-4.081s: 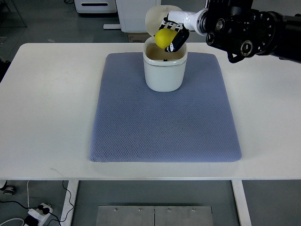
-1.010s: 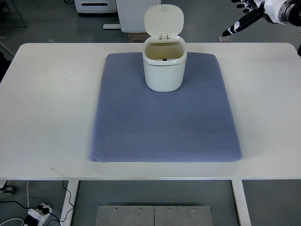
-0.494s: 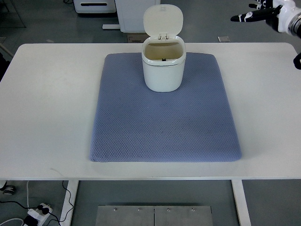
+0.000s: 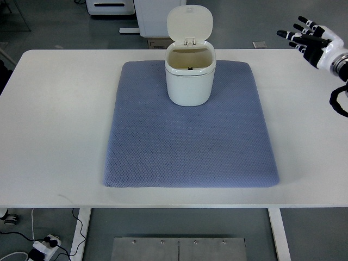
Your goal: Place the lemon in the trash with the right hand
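Observation:
A small white trash bin (image 4: pixel 190 76) stands on the far middle of a blue-grey mat (image 4: pixel 190 130), its lid (image 4: pixel 189 23) flipped up and back. The lemon is not visible; the bin's inside is mostly hidden from this angle. My right hand (image 4: pixel 310 41) hovers at the far right edge of the picture, well clear of the bin, fingers spread and holding nothing. The left arm does not show.
The mat lies on a white table (image 4: pixel 54 125). Beyond the far edge stands white equipment (image 4: pixel 111 6) on the floor. A power strip (image 4: pixel 46 243) and cables lie on the floor below the table's near left.
The lemon, held over the bin four seconds ago, is gone from my right hand. The hand has withdrawn to the right and in the last second come nearer over the table's far right.

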Controlling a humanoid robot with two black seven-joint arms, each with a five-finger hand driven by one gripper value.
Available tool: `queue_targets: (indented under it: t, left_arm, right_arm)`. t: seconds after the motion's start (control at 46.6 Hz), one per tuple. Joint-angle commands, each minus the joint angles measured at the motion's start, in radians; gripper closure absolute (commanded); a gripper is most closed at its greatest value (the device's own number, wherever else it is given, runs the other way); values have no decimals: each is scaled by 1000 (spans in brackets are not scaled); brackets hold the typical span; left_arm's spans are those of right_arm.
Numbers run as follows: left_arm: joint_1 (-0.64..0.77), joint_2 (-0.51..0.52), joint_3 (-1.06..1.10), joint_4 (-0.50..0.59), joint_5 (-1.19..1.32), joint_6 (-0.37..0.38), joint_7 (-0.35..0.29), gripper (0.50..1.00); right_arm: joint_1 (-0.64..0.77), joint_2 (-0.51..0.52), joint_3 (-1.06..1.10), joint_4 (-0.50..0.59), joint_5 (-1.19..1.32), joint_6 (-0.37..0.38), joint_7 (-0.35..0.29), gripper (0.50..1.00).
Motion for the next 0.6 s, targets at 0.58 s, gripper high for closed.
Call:
queue_targets:
  t: [0.58]
  left_arm:
    - [0, 0, 0, 0, 0, 0, 0, 500]
  right_arm:
    - [-265, 180, 492, 6, 0, 3, -11, 500]
